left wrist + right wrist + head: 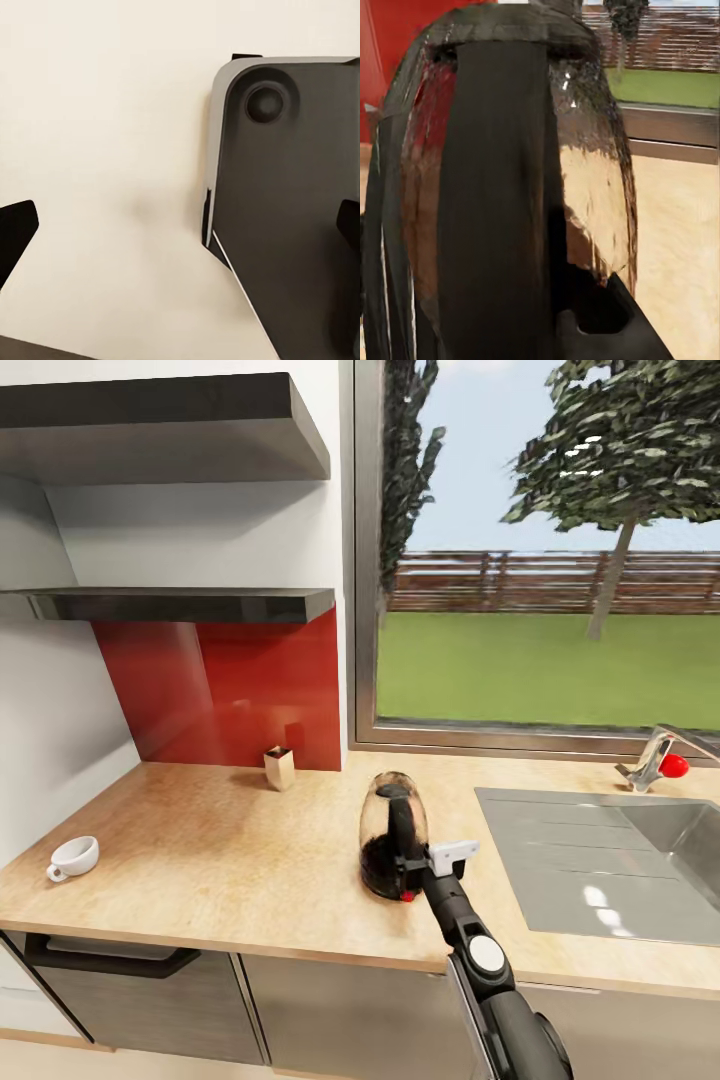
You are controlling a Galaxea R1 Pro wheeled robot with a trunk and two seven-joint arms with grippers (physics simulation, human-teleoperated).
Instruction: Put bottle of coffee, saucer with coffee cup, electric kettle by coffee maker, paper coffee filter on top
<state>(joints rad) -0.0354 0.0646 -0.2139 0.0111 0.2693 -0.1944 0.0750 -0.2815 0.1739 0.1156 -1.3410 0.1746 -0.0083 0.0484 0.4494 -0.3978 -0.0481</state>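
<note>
Kitchen scene with a big window looking out on a lawn, fence and trees, and a long beige wood-grain counter (220, 840) running under it. The right gripper (407, 857) has its fingers at the black handle of the electric kettle (390, 830), apparently clamped around it. In the right wrist view the kettle (510, 187) sits right up against the camera, handle dead centre, so the grip looks closed on it, though the fingertips themselves are hidden. The kettle stands upright on the counter, just beside the steel sink (610, 860) on its shelf-ward side.

Further from the sink than the kettle, a small tan box-shaped thing (279, 768) stands against the red wall panel (230, 690), below the black shelf (180, 603). Well beyond that, near the counter's front edge at the far end from the sink, sits the coffee cup (74, 856), white, handle pointing out to the front.

Left gripper: dark finger tips (15, 232) show far apart at the frame edges, so it's spread wide, holding nothing, over a pale floor and a grey part of the robot.
</note>
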